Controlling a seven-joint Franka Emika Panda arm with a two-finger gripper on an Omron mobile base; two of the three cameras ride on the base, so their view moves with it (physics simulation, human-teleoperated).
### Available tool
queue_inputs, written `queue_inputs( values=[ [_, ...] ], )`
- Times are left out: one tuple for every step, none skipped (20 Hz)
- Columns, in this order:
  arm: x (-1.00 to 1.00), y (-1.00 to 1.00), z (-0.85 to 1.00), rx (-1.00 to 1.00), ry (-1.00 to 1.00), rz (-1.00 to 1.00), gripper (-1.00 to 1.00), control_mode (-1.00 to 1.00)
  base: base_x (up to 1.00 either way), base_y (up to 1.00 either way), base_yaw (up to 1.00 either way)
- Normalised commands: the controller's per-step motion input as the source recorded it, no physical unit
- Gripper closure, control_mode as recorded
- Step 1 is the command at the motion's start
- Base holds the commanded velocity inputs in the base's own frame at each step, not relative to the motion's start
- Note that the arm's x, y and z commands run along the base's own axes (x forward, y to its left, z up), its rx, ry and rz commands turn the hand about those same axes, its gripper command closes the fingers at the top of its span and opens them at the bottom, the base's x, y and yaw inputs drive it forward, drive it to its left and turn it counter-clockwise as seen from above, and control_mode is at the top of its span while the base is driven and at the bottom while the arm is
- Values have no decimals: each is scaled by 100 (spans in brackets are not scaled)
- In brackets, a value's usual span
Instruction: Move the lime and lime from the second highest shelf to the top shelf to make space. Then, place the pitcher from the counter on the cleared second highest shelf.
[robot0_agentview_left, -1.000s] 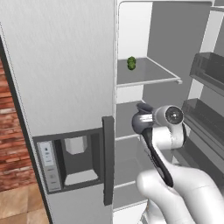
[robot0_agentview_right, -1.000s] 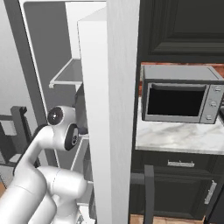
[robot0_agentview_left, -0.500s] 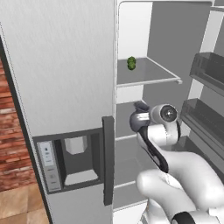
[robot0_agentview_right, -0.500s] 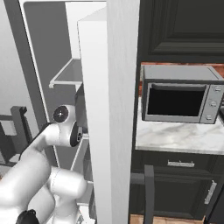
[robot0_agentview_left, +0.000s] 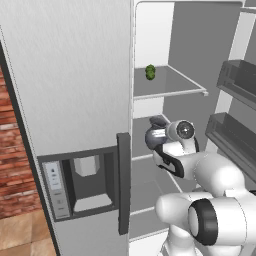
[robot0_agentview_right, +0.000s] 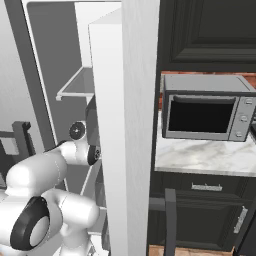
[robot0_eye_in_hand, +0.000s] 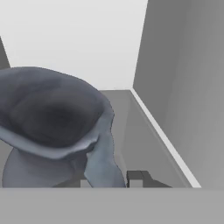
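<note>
Hand view: the pitcher (robot0_eye_in_hand: 52, 131) is right up against the cam, dark blue-grey, flared rim toward the lens, handle running down toward the gripper (robot0_eye_in_hand: 109, 179); one dark fingertip (robot0_eye_in_hand: 138, 177) shows just right of the handle; the claw is clenched, grasping the pitcher by its handle side. Under and behind the pitcher lies a flat grey fridge shelf (robot0_eye_in_hand: 140, 131); the shelf's right edge meets the fridge side wall, its back edge meets the pale rear wall; the pitcher sits toward the shelf's left part, well apart from the right edge; can't tell whether its base touches the shelf.

Left base view: the arm reaches into the open fridge, the hand past the front edge of the second highest shelf (robot0_agentview_left: 150, 156); part of the pitcher (robot0_agentview_left: 156, 131) shows just above that shelf, at the arm's tip, near the shelf's left front corner. Both limes rest on the top shelf (robot0_agentview_left: 172, 90), near its back left corner, one just in front of the other. Dark door racks (robot0_agentview_left: 235, 107) hang on the open door at right; the closed door at left carries a dispenser (robot0_agentview_left: 82, 182).

Right base view: the arm goes in behind the fridge's side panel; the top shelf (robot0_agentview_right: 75, 90) pokes out above it; a microwave (robot0_agentview_right: 207, 112) stands on the marble counter (robot0_agentview_right: 205, 157) toward its back edge.
</note>
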Motion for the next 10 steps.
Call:
queue_inputs(
  values=[
    [44, 0, -11, 0, 0, 0, 100, -100, 0, 0, 0],
    [44, 0, -11, 0, 0, 0, 100, -100, 0, 0, 0],
    [44, 0, -10, 0, 0, 0, 100, -100, 0, 0, 0],
    [42, 0, -10, 0, 0, 0, 100, -100, 0, 0, 0],
    [42, 0, -10, 0, 0, 0, 100, -100, 0, 0, 0],
    [41, 0, -10, 0, 0, 0, 100, -100, 0, 0, 0],
    [41, 0, -10, 0, 0, 0, 100, -100, 0, 0, 0],
    [41, 0, -9, 0, 0, 0, 100, -100, 0, 0, 0],
    [41, 0, -9, 0, 0, 0, 100, -100, 0, 0, 0],
    [42, 0, -9, 0, 0, 0, 100, -100, 0, 0, 0]
  ],
)
